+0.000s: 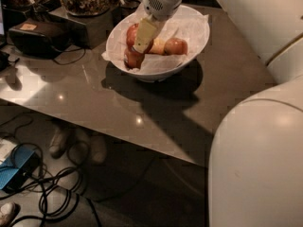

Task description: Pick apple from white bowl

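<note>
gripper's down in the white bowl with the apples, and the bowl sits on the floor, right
No: the camera view shows the white bowl on the grey table, not the floor. The gripper is down in it with the apples.
</note>
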Tool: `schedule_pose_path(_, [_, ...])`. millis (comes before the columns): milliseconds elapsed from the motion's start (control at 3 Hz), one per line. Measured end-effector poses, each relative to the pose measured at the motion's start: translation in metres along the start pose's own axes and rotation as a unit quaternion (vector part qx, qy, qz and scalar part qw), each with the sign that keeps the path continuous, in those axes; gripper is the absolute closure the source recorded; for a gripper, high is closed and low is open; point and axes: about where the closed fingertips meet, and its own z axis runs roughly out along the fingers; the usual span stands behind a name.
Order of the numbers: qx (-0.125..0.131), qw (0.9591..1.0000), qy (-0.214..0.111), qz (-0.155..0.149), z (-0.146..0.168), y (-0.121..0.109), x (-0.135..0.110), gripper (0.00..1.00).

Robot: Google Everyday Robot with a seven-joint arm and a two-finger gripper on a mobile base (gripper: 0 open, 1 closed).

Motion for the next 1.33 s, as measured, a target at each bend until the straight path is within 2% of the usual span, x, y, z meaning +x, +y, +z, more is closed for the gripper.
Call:
schedule_pose_path(667, [0.017,0.9991,-0.028,0.028,-0.028,-0.017,0.006,1.00])
schedule_pose_path(1333, [0.031,0.9973,-0.055,0.035,-0.062,-0.024,0.005,1.00])
